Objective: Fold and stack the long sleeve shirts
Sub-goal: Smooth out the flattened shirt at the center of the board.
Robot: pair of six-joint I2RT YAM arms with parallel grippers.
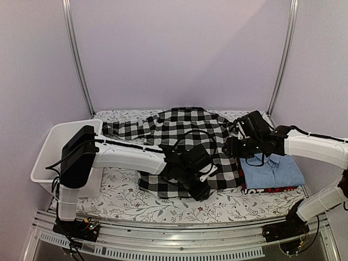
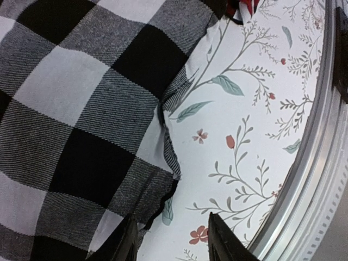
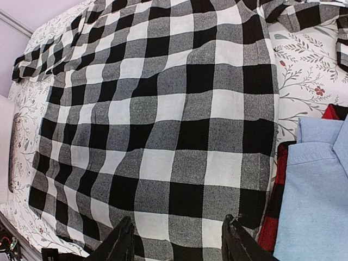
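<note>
The black-and-white checked shirt [image 1: 185, 138] lies spread across the middle of the table, one sleeve stretched to the left. My left gripper [image 1: 198, 185] is open at the middle of its near edge; in the left wrist view its hem [image 2: 168, 147] lies between my fingers [image 2: 128, 242], on the floral cloth. My right gripper [image 1: 239, 144] hovers open over the shirt's right edge, and the right wrist view shows the checked cloth [image 3: 163, 125] below it. The folded light blue shirt [image 1: 272, 169] lies on the red-and-black one [image 1: 269, 190] at the right; both show in the right wrist view [image 3: 315, 190].
A white plastic tub [image 1: 51, 155] stands at the left edge. A floral cloth [image 1: 163, 206] covers the table. A metal rail [image 1: 179, 234] runs along the near edge, with upright posts [image 1: 79, 60] at the back.
</note>
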